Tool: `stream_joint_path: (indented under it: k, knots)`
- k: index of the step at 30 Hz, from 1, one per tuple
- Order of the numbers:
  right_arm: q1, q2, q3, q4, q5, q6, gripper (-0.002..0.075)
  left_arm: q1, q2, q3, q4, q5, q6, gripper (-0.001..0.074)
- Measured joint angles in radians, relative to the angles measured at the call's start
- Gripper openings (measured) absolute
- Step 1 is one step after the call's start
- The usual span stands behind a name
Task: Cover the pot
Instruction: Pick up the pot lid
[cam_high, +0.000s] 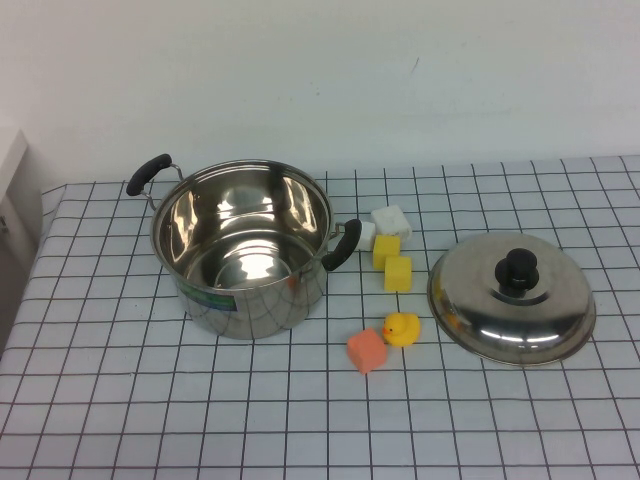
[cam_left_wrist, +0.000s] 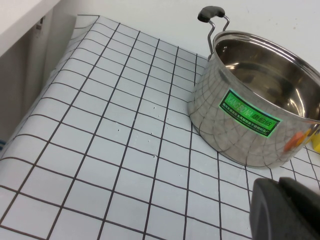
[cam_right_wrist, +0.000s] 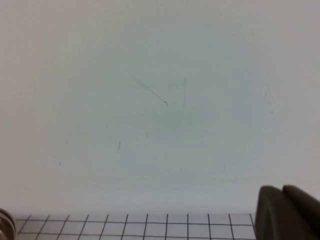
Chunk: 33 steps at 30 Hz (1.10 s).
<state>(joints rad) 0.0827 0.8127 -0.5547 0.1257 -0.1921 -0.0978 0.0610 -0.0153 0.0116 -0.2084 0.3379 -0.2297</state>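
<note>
The pot (cam_high: 243, 250) stands open and empty, left of the table's middle, with black handles at its far left and near right. In the left wrist view the pot (cam_left_wrist: 255, 100) shows its green label. The domed steel lid (cam_high: 511, 297) with a black knob lies on the table to the right of the pot. Neither arm shows in the high view. My left gripper (cam_left_wrist: 277, 184) is shut and empty, above the cloth a little short of the pot. My right gripper (cam_right_wrist: 281, 192) is shut and empty, facing the white wall above the table's far edge.
Between pot and lid lie two white blocks (cam_high: 390, 220), two yellow blocks (cam_high: 397, 272), an orange block (cam_high: 367, 350) and a yellow duck (cam_high: 402, 328). The checked cloth (cam_high: 120, 400) covers the table. A white wall stands behind. The table's left edge drops off beside the pot.
</note>
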Motion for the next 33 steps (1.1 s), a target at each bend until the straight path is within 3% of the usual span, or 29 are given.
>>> stream_joint_path:
  k: [5,7,10,14,17,26,33]
  knots:
    - [0.014,0.138,0.000,-0.029,-0.107,0.000,0.0008,0.000,0.000,0.000,0.000,0.000,0.000,-0.0003]
    - [0.016,0.193,0.002,-0.059,-0.168,0.023,0.0055,0.000,0.000,0.000,0.000,0.000,0.000,-0.0002]
    - [0.016,0.286,0.002,-0.118,-0.309,0.098,0.0207,0.000,0.000,0.000,0.000,0.000,0.000,-0.0002]
    - [0.016,0.423,0.002,-0.192,-0.553,0.178,0.0468,0.000,0.000,0.000,0.000,0.000,-0.005,-0.0002]
    - [0.016,0.533,0.002,-0.232,-0.693,0.220,0.0558,0.000,0.000,0.000,0.000,0.000,-0.005,-0.0002]
    - [0.016,0.922,-0.072,-0.251,-0.905,0.241,0.0589,0.000,0.000,0.000,0.000,0.000,-0.005,-0.0002]
    - [0.050,1.183,-0.217,-0.253,-0.936,0.242,0.0590,0.000,0.000,0.000,0.000,0.000,-0.005,-0.0003]
